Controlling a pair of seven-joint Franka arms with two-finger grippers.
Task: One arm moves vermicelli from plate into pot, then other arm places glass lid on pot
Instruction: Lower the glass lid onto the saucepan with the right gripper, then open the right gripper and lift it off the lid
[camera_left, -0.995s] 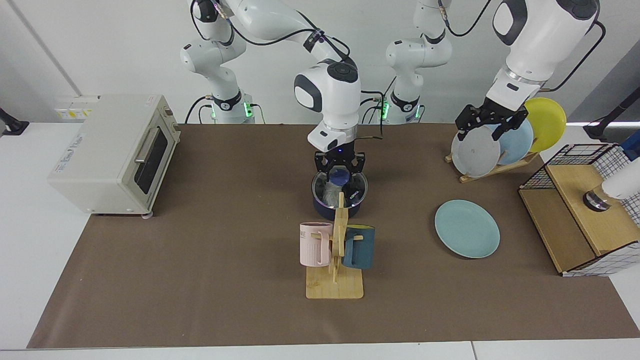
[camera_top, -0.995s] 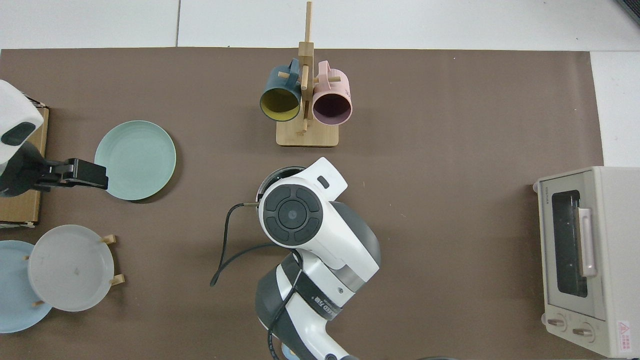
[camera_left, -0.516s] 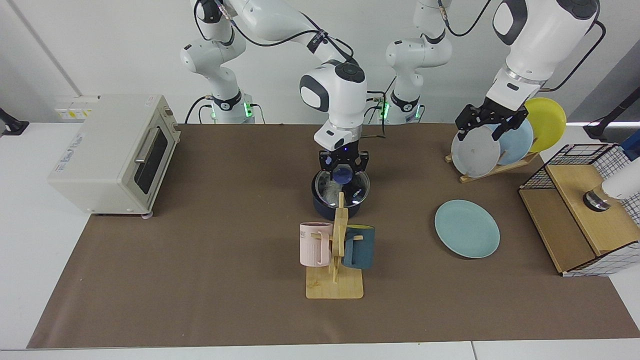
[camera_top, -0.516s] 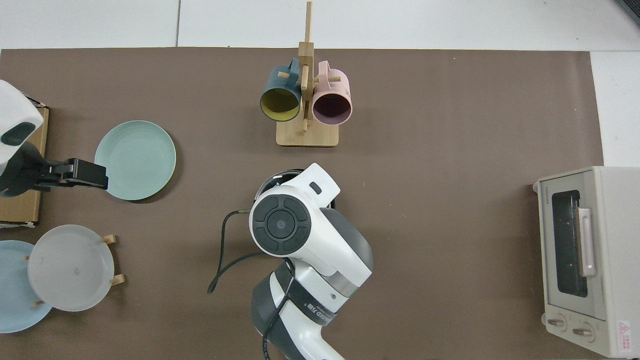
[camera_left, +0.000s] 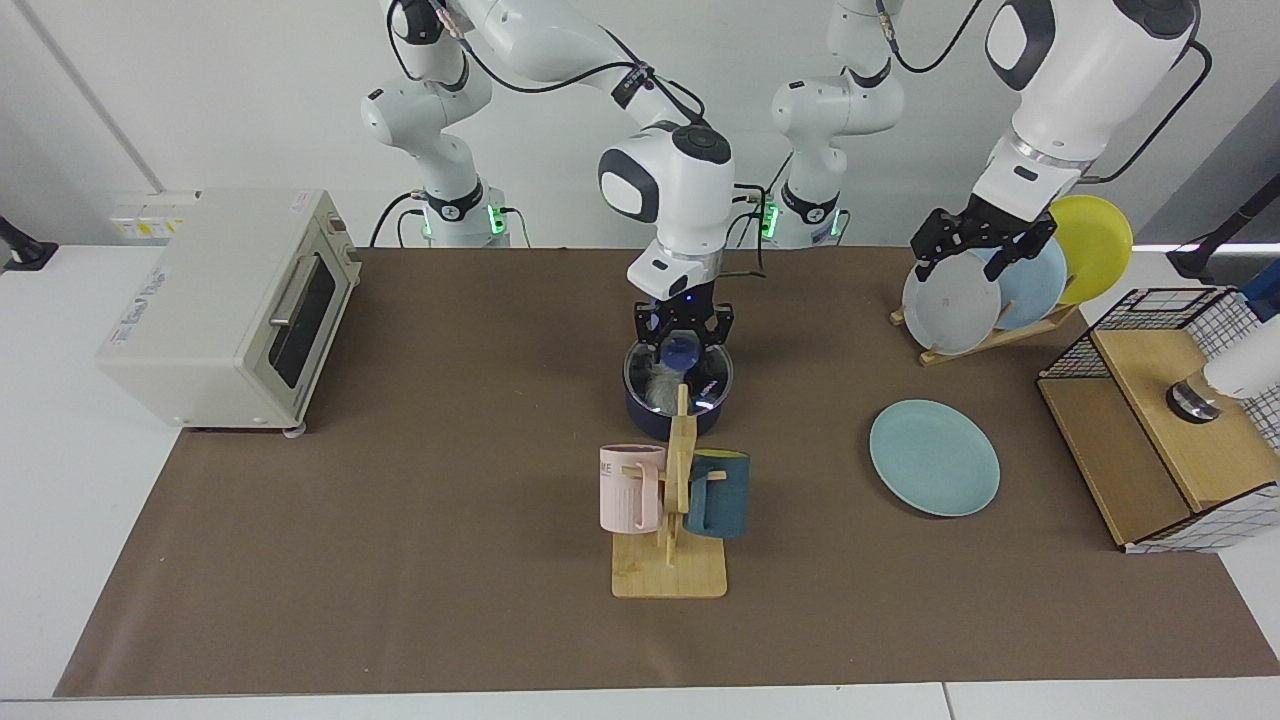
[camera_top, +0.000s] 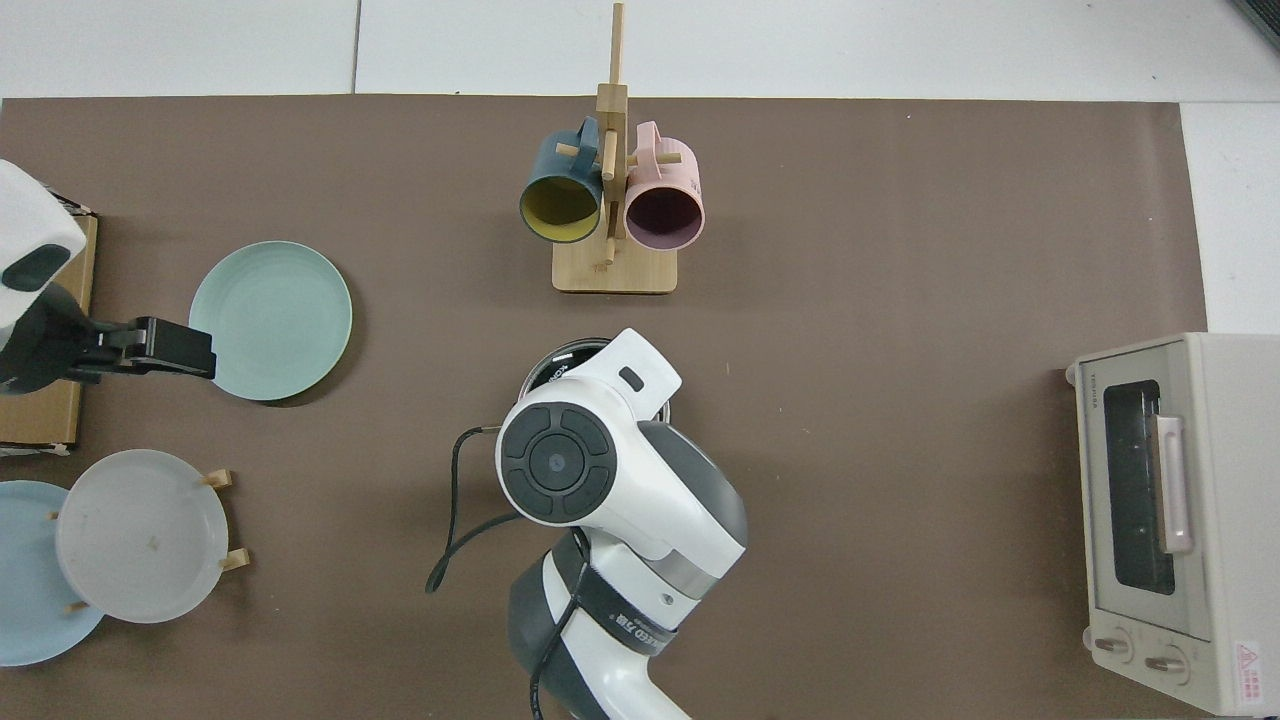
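My right gripper (camera_left: 682, 338) pinches the glass lid (camera_left: 680, 372) by its knob, seating it on the pot (camera_left: 640, 412) over the vermicelli (camera_left: 660, 390). The plate (camera_left: 934, 457) sits bare; my left gripper (camera_left: 975, 243) waits, fingers spread (by the rack).

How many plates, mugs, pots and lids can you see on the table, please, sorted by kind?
Plates: 4 — teal plate flat on the mat; grey plate, light blue plate and yellow plate in the rack.
Mugs: 2 — pink mug, dark teal mug.
Pots: 1 — pot.
Lids: 1 — glass lid.
Total: 8.
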